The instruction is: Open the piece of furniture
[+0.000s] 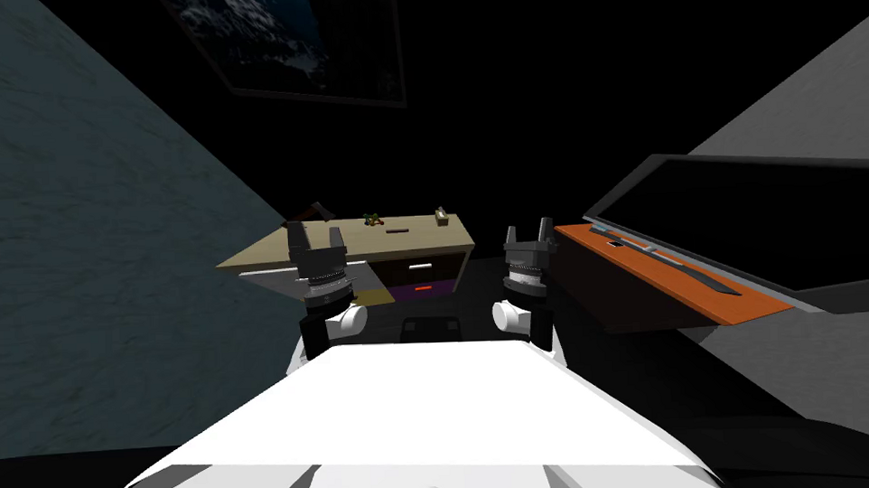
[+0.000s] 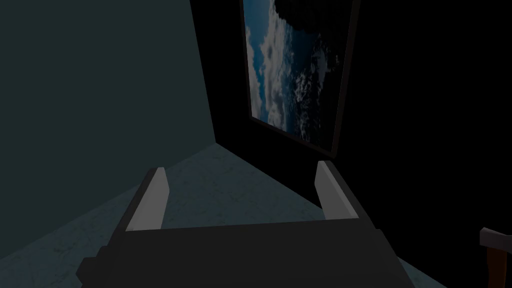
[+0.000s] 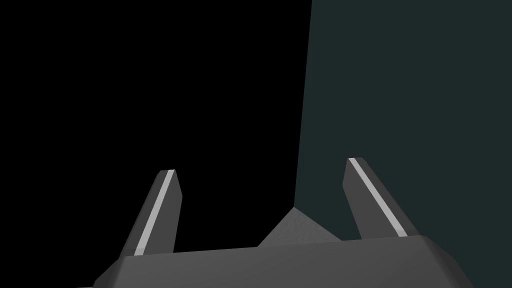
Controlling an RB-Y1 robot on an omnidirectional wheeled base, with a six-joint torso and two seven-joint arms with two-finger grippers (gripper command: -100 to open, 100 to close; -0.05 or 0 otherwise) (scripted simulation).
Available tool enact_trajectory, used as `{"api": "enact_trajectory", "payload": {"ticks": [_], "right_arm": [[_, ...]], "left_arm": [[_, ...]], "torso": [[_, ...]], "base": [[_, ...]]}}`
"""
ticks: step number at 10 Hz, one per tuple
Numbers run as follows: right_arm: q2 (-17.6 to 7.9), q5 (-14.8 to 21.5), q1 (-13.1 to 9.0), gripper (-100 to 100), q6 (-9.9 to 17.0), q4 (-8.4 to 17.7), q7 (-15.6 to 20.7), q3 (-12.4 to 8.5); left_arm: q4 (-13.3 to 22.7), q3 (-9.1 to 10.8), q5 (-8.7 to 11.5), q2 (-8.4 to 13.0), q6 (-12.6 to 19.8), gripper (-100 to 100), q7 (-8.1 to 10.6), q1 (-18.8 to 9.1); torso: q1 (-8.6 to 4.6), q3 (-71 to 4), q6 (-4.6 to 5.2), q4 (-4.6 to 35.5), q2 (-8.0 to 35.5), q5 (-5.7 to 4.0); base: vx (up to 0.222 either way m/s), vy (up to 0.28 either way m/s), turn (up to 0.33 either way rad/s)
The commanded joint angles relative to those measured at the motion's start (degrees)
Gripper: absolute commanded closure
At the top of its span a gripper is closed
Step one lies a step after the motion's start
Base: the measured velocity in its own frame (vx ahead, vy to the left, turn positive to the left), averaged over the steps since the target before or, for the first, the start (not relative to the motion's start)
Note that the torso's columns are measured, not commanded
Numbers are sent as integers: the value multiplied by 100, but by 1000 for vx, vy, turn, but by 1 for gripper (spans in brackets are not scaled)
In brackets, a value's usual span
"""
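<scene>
Though well beyond left tool (image 1: 315, 232) and right tool (image 1: 528, 230), tan-topped desk (image 1: 369, 243).

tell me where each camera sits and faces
head view: on the head, looking down and forward at the tan-topped cabinet; left gripper, right gripper show
left wrist view: on the left hand, facing a framed picture; open fingers show
right wrist view: on the right hand, facing a wall edge; open fingers show
head and left wrist share the framed picture

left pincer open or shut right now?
Open. In the left wrist view, the left pincer has its two fingers about a third of the picture's width apart, with nothing between them.
</scene>
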Motion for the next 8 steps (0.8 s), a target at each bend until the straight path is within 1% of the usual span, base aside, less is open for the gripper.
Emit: {"api": "enact_trajectory", "payload": {"ticks": [1, 3, 8], "right_arm": [[0, 0, 0, 0, 0, 0, 0, 0], [0, 0, 0, 0, 0, -1, 0, 0], [0, 0, 0, 0, -1, -2, 0, 0]], "left_arm": [[0, 0, 0, 0, 0, 0, 0, 0], [-1, 0, 0, 0, 0, 0, 0, 0], [-2, 0, 0, 0, 0, 0, 0, 0]], "torso": [[0, -467, 0, 235, 232, 0], [0, -2014, 0, 1006, 1003, 0], [0, -6227, 0, 3114, 3116, 0]], "base": [[0, 0, 0], [0, 0, 0], [0, 0, 0]]}}
